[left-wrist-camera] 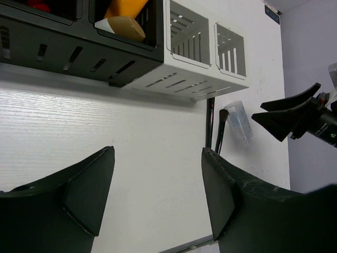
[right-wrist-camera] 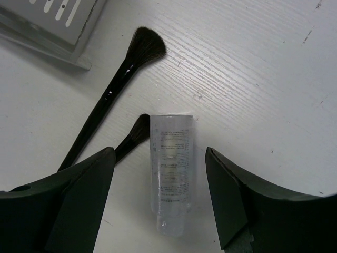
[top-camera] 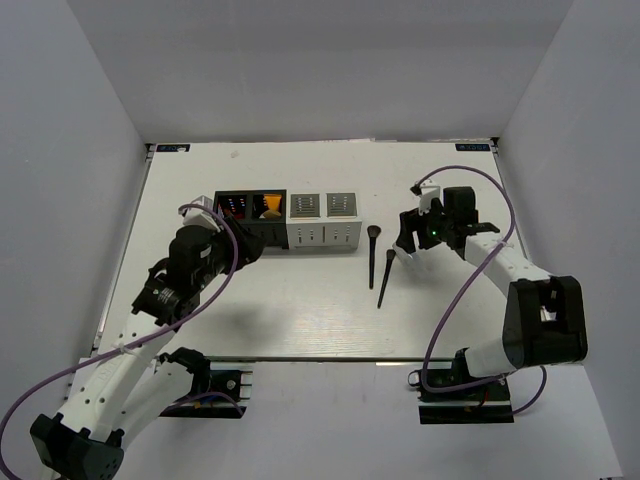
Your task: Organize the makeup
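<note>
Black brush (right-wrist-camera: 132,139) just beside clear bottle (right-wrist-camera: 169,174); our right claw (right-wrist-camera: 158,158) spread astride bottle, gripping nothing; closing, we may pinch brush or roll bottle; left claw (left-wrist-camera: 157,153) spread, empty

the bottle (right-wrist-camera: 171,174) lies just right of two brushes (right-wrist-camera: 113,89), which lie right of the boxes (top-camera: 325,238).

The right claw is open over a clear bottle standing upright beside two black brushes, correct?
No. The clear bottle lies on its side, not upright; the right wrist view shows it. The right gripper is indeed open over it, beside the two black brushes.
</note>
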{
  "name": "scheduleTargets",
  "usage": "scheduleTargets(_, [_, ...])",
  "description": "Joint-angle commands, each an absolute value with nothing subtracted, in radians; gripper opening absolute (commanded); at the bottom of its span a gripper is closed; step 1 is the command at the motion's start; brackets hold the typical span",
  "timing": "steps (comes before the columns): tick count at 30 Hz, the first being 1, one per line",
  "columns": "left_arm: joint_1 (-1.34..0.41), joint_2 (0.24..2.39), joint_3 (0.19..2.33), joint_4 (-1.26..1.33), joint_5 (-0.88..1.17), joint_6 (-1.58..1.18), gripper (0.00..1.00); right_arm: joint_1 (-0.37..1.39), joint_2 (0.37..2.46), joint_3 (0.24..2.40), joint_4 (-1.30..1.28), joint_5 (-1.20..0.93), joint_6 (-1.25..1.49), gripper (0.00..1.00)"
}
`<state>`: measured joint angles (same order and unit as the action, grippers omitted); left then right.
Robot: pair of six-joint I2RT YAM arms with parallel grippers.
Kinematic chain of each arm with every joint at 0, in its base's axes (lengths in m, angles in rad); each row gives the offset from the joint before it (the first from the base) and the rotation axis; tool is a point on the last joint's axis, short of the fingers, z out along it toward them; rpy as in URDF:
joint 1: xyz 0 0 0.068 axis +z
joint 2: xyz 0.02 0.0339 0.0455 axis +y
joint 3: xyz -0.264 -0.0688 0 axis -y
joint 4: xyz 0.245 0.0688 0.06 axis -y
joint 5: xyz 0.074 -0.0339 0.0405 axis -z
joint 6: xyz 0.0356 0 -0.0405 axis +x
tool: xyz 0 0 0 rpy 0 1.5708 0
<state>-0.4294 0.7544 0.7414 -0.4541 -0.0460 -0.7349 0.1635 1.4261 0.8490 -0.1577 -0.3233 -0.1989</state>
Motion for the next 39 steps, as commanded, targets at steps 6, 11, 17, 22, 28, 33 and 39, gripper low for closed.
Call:
scheduleTargets(6, [-0.434, 0.75, 0.723, -0.459, -0.063, -0.747, 0.77, 0.103, 1.483, 0.877, -0.181, -0.432, -0.193, 0.78])
scheduleTargets(11, [-0.434, 0.759, 0.723, -0.453, -0.061, -0.744, 0.77, 0.087, 1.519, 0.87, -0.189, -0.448, -0.215, 0.8])
scheduleTargets(17, [-0.434, 0.765, 0.721, -0.451, -0.064, -0.739, 0.77, 0.075, 1.536, 0.861, -0.187, -0.428, -0.25, 0.8])
scheduleTargets(22, [-0.434, 0.762, 0.709, -0.442, -0.064, -0.744, 0.77, 0.064, 1.532, 0.845, -0.192, -0.408, -0.276, 0.8])
scheduleTargets(28, [-0.434, 0.765, 0.703, -0.436, -0.066, -0.744, 0.77, 0.057, 1.513, 0.781, -0.167, -0.39, -0.293, 0.8])
scheduleTargets(33, [-0.434, 0.77, 0.704, -0.433, -0.067, -0.744, 0.77, 0.058, 1.48, 0.712, -0.135, -0.394, -0.301, 0.8])
scheduleTargets(39, [-0.434, 0.778, 0.703, -0.429, -0.06, -0.742, 0.77, 0.06, 1.454, 0.631, -0.078, -0.367, -0.314, 0.79])
